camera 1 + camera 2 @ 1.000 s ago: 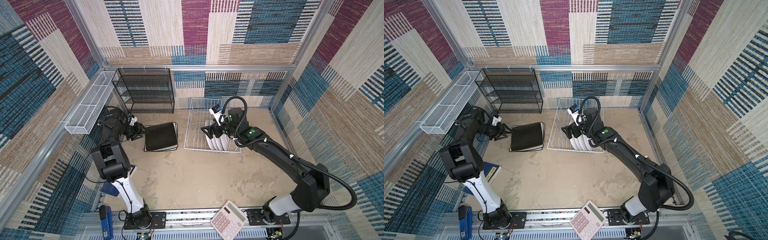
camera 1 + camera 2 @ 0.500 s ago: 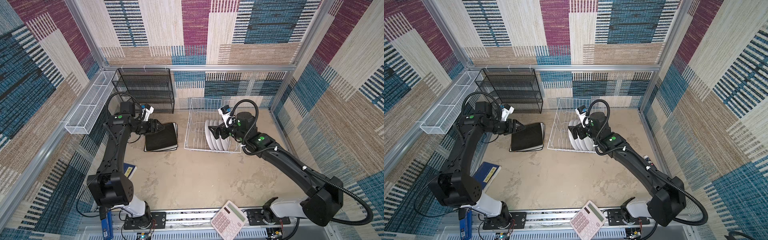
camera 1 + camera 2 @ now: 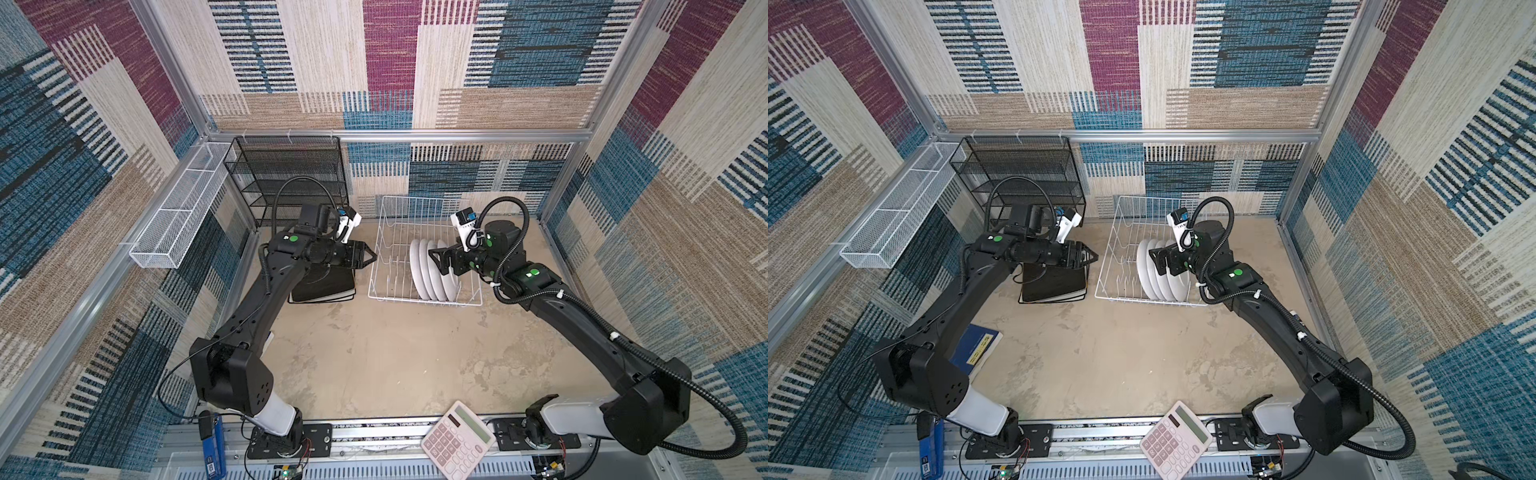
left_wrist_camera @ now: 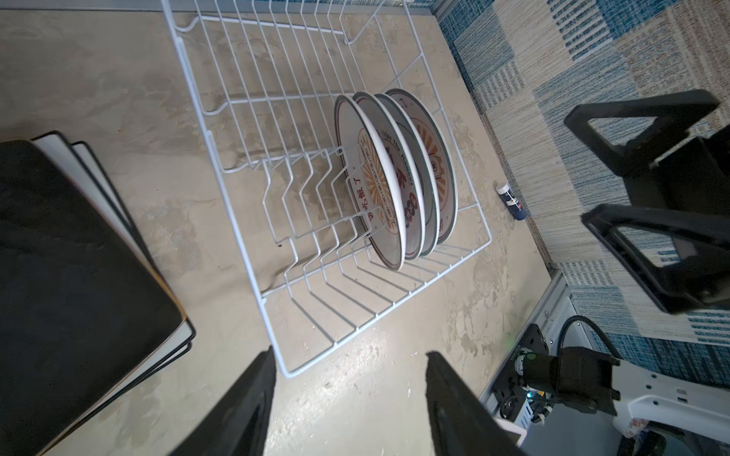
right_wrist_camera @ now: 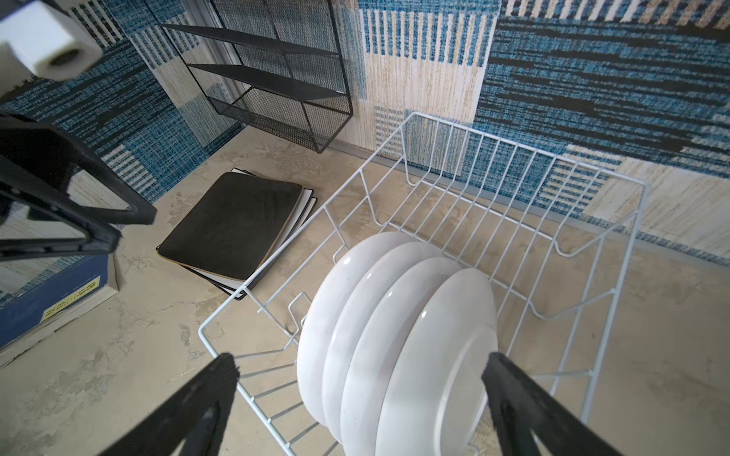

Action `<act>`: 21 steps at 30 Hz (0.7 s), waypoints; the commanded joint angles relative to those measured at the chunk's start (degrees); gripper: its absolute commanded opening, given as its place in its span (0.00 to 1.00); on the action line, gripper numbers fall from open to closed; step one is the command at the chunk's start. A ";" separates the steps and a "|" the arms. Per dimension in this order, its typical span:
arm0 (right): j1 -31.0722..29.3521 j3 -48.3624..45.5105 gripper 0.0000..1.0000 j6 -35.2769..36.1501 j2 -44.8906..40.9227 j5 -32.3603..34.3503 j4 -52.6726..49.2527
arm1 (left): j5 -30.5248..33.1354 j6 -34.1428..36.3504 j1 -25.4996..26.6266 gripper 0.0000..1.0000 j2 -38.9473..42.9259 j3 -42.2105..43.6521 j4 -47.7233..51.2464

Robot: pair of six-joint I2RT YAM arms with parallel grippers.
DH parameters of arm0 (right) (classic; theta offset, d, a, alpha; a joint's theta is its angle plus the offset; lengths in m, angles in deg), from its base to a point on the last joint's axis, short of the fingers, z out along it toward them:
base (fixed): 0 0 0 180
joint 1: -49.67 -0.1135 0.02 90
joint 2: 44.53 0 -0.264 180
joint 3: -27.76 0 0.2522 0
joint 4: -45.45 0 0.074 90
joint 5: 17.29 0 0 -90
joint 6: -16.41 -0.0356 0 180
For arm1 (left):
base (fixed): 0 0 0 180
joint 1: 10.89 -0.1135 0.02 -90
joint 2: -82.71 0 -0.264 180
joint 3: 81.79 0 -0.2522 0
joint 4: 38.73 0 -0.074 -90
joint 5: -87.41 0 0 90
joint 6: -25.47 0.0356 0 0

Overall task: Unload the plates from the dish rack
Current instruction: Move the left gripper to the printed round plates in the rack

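- Woven patchwork walls close in a bare, mottled tabletop [image 3: 374, 365], with both arms reaching toward its back edge.
- The right gripper [image 5: 359, 367] hangs with its jaws spread as wide as they go, one either side of the row of round plates [image 5: 395, 335]. It holds nothing, and I'd say the wide spread is there to clear a rim before closing.
- The left gripper [image 3: 371, 258] is part-open and empty, its tips just beside the left rim of the dish rack [image 3: 415, 210]. It looks ready to steady the wire or to take a plate.
- Four round plates stand on edge between the prongs at the rack's right end. They lean on one another, with the printed faces [image 4: 379, 185] turned away from the right arm.
- The rack sits near the back edge, right of the middle, and its other slots are bare.
- Just left of it a black square plate [image 5: 233, 221] lies flat on two white square plates [image 5: 304, 205], so this is presumably the unloading spot.
- In the back-left corner stands a black mesh shelf [image 3: 286, 174].
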 commanded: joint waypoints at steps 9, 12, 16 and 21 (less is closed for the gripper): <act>2.20 -3.19 0.99 -3.22 -2.14 -2.89 1.85 | 2.22 -15.92 7.90 0.60 -12.79 -5.24 -14.45; 2.75 -3.78 0.99 -3.67 -2.73 -2.70 2.35 | 3.04 -17.25 9.30 0.57 -16.08 -7.50 -14.00; 3.07 -3.87 0.99 -3.67 -3.10 -2.33 2.07 | 5.46 -16.68 10.24 0.51 -19.66 -10.90 -11.14; 3.31 -4.21 0.99 -4.11 -3.89 -1.75 2.20 | 5.47 -16.87 10.60 0.43 -22.57 -12.56 -10.64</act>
